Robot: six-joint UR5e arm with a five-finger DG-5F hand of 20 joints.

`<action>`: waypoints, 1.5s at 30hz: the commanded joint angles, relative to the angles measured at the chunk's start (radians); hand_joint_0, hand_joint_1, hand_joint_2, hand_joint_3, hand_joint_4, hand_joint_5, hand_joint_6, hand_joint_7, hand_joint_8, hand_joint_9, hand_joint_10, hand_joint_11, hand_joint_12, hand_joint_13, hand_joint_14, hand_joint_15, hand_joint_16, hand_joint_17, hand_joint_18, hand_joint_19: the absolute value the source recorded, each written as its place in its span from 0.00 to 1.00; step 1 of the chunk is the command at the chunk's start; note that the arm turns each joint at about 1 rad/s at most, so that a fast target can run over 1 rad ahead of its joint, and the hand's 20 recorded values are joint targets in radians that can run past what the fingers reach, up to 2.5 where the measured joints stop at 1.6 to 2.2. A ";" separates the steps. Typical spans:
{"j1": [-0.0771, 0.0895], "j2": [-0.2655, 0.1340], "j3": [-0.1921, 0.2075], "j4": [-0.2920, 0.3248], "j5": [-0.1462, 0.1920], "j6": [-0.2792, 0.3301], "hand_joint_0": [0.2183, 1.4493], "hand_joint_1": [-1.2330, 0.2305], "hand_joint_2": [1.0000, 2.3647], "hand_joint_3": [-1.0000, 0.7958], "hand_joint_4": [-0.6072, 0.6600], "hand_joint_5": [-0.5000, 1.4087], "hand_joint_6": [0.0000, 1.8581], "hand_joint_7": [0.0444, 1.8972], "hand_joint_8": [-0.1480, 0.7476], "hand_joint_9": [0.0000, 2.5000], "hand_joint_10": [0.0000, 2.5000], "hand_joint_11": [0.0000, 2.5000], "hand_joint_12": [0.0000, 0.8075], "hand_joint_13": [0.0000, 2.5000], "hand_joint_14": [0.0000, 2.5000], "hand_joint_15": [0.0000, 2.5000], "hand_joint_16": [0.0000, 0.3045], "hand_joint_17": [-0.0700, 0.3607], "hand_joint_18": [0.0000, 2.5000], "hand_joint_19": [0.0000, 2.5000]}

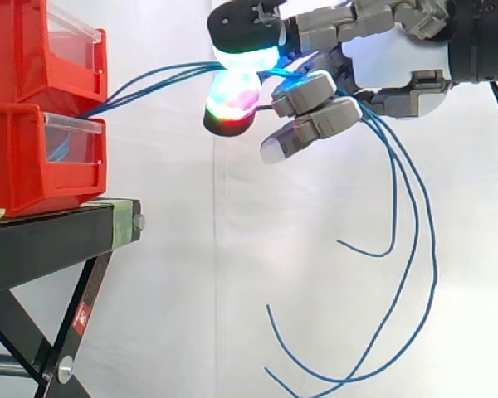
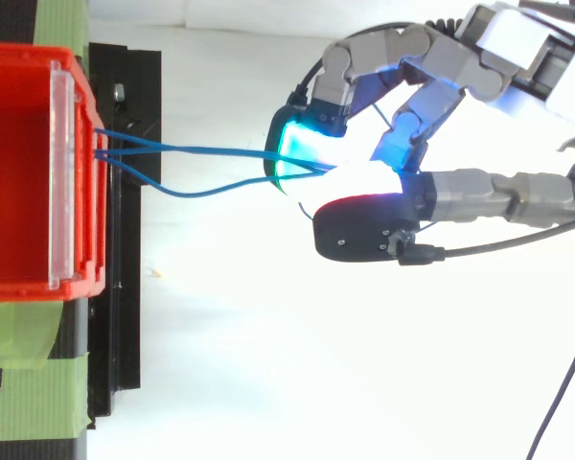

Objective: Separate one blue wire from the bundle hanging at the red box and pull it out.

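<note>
My hand (image 1: 382, 62) pinches several blue wires (image 2: 201, 150) between curled fingers, stretched from the red bin (image 1: 21, 166); pulling now could drag them all out, not one.

Two stacked red bins (image 1: 25, 108) on a black stand (image 1: 54, 240) patched with green tape (image 2: 34, 393)

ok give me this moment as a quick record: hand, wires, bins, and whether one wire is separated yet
hand: shut on the blue wires, which are pinched between its glowing pads, off to the side of the bins
blue wires: run together from the front of the lower red bin to the pads
loose ends: hang down behind the hand
upper red bin: stacked on the lower one, on the black stand
separation: not done, several wires appear to pass through the pinch
</note>
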 commanded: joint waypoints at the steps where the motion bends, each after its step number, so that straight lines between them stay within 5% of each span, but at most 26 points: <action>1: -0.002 0.001 0.000 -0.001 -0.002 -0.006 0.38 0.31 0.02 0.45 0.66 0.18 0.35 0.60 0.51 0.48 0.15 0.71 0.38 0.56 0.08 0.66 0.13 0.38 0.23 0.22; 15: -0.006 0.001 0.000 0.001 -0.002 -0.015 0.34 0.30 0.01 0.35 0.67 0.17 0.35 0.60 0.51 0.46 0.13 0.71 0.39 0.55 0.06 0.65 0.14 0.38 0.21 0.23; 19: -0.006 0.001 0.000 0.001 -0.002 -0.020 0.31 0.43 0.01 0.33 0.67 0.18 0.35 0.60 0.51 0.48 0.13 0.71 0.39 0.56 0.08 0.65 0.14 0.38 0.21 0.24; 23: -0.008 0.000 0.000 0.002 -0.002 -0.024 0.33 0.50 0.01 0.36 0.67 0.18 0.34 0.61 0.50 0.49 0.14 0.71 0.38 0.56 0.07 0.64 0.14 0.39 0.22 0.24; 45: -0.008 0.001 0.000 0.002 -0.002 -0.029 0.38 0.53 0.02 0.47 0.65 0.20 0.30 0.67 0.51 0.53 0.08 0.74 0.38 0.59 0.00 0.67 0.14 0.39 0.22 0.24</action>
